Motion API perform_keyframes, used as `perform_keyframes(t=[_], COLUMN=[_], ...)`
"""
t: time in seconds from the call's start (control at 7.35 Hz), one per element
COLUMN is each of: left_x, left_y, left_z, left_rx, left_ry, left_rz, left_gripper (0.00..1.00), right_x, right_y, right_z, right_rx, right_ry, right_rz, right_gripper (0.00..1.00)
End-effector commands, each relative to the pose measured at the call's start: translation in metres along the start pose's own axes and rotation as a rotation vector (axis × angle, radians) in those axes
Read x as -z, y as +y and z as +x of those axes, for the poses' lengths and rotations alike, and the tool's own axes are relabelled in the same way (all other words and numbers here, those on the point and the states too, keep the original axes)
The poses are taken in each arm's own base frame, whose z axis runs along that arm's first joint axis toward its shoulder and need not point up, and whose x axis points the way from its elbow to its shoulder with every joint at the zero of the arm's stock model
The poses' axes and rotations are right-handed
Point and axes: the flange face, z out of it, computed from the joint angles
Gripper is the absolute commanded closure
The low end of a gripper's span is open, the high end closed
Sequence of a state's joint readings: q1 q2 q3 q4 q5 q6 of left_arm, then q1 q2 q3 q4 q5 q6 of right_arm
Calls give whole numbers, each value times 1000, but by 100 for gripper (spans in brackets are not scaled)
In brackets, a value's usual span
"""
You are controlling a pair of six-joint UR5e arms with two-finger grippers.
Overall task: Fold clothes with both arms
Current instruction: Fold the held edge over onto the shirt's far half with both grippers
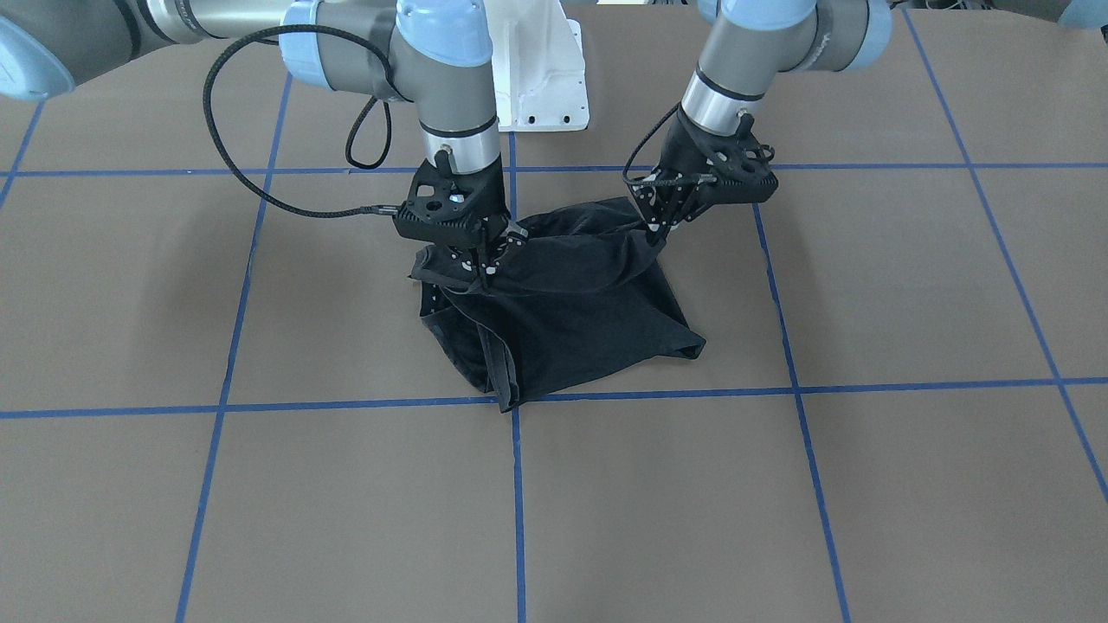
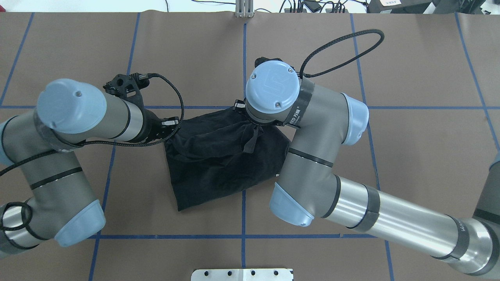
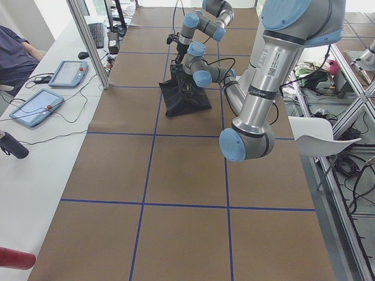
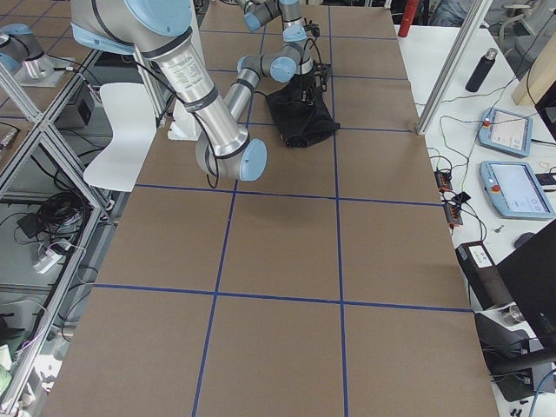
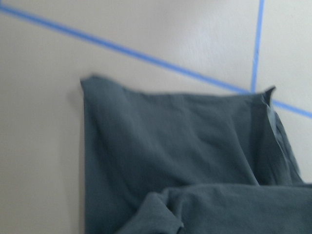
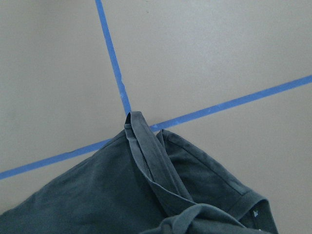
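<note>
The black T-shirt [image 1: 571, 320] is folded over near the table's middle, with the edge away from the pedestal on the table and the pedestal-side edge lifted. The logo is hidden. My left gripper [image 1: 655, 232] is shut on the lifted edge at one corner; it also shows in the overhead view [image 2: 172, 125]. My right gripper [image 1: 481, 270] is shut on the other corner, where a bunched sleeve hangs. In the overhead view the shirt [image 2: 218, 168] lies between both arms and the right wrist [image 2: 271, 89] covers the right gripper. Both wrist views show cloth and the taped table below them.
The brown table cover has a blue tape grid [image 1: 517, 484]. The white pedestal base [image 1: 541, 69] stands behind the shirt. Tablets [image 3: 35, 105] and cables lie on the side bench, where a person sits [image 3: 17, 52]. A dark bottle [image 4: 480, 69] stands on the bench.
</note>
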State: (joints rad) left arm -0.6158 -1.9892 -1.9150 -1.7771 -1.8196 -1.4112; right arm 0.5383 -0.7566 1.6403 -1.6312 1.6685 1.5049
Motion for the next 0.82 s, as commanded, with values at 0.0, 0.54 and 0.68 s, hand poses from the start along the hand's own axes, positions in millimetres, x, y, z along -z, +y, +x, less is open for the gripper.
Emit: perform_keyframes(t=[0.0,0.54,0.68], left_x=[-50,-86,-91], left_y=[-39,-70,-79], left_z=[-4,-24,-31], left_rx=[-69,-153,-167], left_ry=[-94,-144,-144], left_rz=[15,20,27], left_gripper=[100,61,15], right_x=[-30,-83,-87], right_y=[-25,-68,-78], right_z=[-18,-30,-26], right_rx=[7,45,42], right_ry=[37,60,73], right_rz=[15,26,27], right_gripper=[100,97,13])
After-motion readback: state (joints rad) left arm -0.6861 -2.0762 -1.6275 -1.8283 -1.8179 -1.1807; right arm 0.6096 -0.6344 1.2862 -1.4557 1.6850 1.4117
